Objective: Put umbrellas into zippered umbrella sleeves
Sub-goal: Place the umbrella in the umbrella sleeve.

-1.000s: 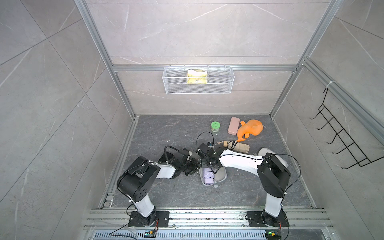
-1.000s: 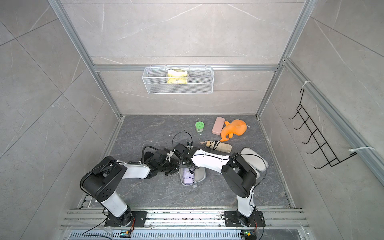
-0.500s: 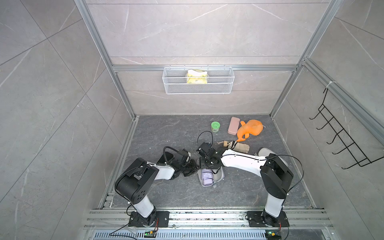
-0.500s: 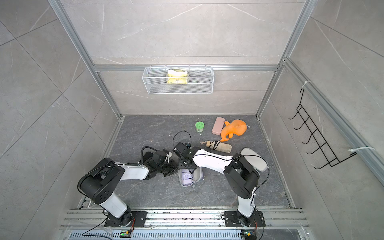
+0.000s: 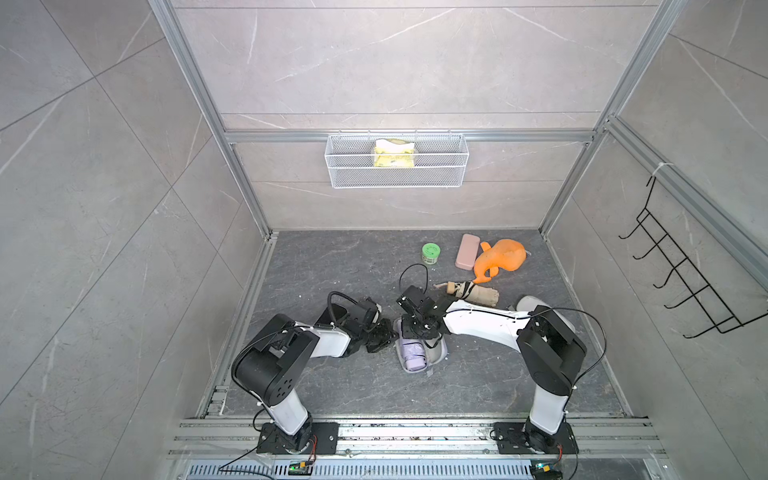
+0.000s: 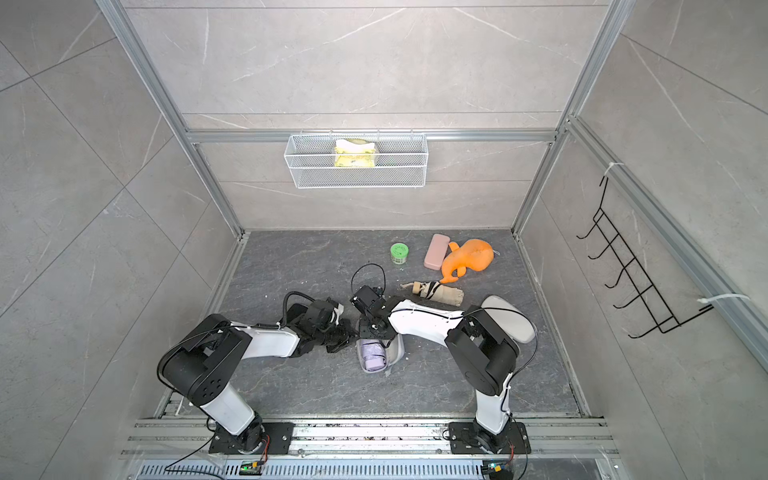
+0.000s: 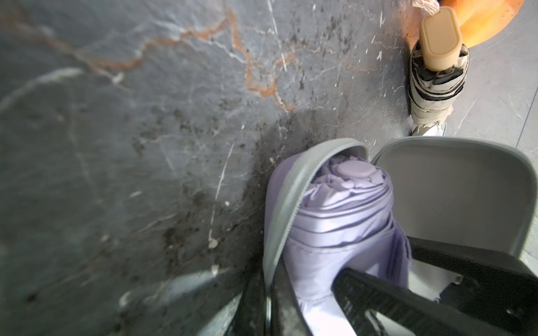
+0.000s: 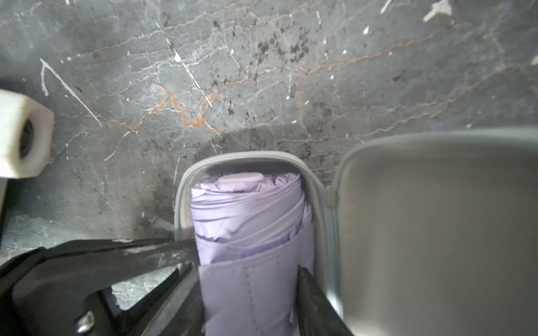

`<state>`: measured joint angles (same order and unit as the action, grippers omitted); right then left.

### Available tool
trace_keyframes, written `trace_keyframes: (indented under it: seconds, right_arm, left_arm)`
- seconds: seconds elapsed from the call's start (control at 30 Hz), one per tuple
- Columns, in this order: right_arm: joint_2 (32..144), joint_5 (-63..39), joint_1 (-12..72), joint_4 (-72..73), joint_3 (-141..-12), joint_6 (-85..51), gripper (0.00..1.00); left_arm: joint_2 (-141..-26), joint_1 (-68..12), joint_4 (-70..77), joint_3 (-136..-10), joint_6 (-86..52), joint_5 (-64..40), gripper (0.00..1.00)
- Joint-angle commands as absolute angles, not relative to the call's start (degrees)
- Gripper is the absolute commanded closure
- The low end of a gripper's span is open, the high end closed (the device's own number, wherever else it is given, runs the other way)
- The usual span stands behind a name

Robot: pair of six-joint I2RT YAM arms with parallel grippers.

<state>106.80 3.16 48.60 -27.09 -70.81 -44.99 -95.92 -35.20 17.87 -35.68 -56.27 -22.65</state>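
Note:
The lilac zippered umbrella sleeve (image 5: 439,354) (image 6: 397,353) lies open on the floor between my arms, its grey-lined lid (image 8: 436,232) folded back. The lilac umbrella (image 5: 411,353) (image 6: 373,354) (image 7: 343,221) (image 8: 247,221) lies inside its lower half. My left gripper (image 5: 384,334) (image 7: 269,291) is shut on the sleeve's grey zipper rim (image 7: 283,209). My right gripper (image 5: 415,332) (image 8: 249,291) reaches into the sleeve, one finger on each side of the lilac umbrella, pressed against it. A beige umbrella (image 5: 473,293) (image 6: 440,293) (image 7: 436,78) with black-and-white markings lies behind, and a cream sleeve (image 5: 530,303) (image 6: 509,318) lies partly hidden under my right arm.
A green jar (image 5: 431,252), a pink oblong case (image 5: 467,250) and an orange plush toy (image 5: 500,259) sit at the back right of the floor. A wire basket (image 5: 397,166) hangs on the back wall and a black hook rack (image 5: 681,274) on the right wall.
My left gripper has closed on the sleeve's rim. My right gripper's jaws have narrowed around the lilac umbrella. Both arms stay over the sleeve.

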Motion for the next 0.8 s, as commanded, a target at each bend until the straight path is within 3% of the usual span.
trace_keyframes:
  seconds: [0.0, 0.13, 0.33, 0.53, 0.63, 0.77]
  right_arm:
    - [109.5, 1.2, 48.1, -27.1, -69.1, -44.6, 0.52]
    - [106.0, -0.2, 47.5, -32.1, -72.7, -40.1, 0.38]
    - [97.0, -3.7, 43.3, -37.3, -74.8, -35.7, 0.24]
    - [87.1, -3.6, 33.5, -38.6, -68.7, -33.1, 0.20]
    - [87.5, -11.9, 28.6, -36.1, -64.9, -31.7, 0.20]
    - [87.1, -23.6, 28.3, -27.0, -59.0, -34.2, 0.20]
  left_arm:
    - [-93.4, -35.0, 15.8, -39.0, -52.7, -24.6, 0.92]
    - [-89.3, -32.4, 10.1, -38.7, -49.9, -25.0, 0.83]
    - [-86.5, -29.8, 3.8, -38.8, -47.2, -25.0, 0.76]
    - [-83.8, -30.1, 5.8, -37.1, -47.0, -24.9, 0.59]
    - [-83.7, -31.1, 11.8, -34.2, -49.2, -24.8, 0.52]
    - [-85.6, -31.9, 24.0, -29.7, -55.8, -26.4, 0.45]
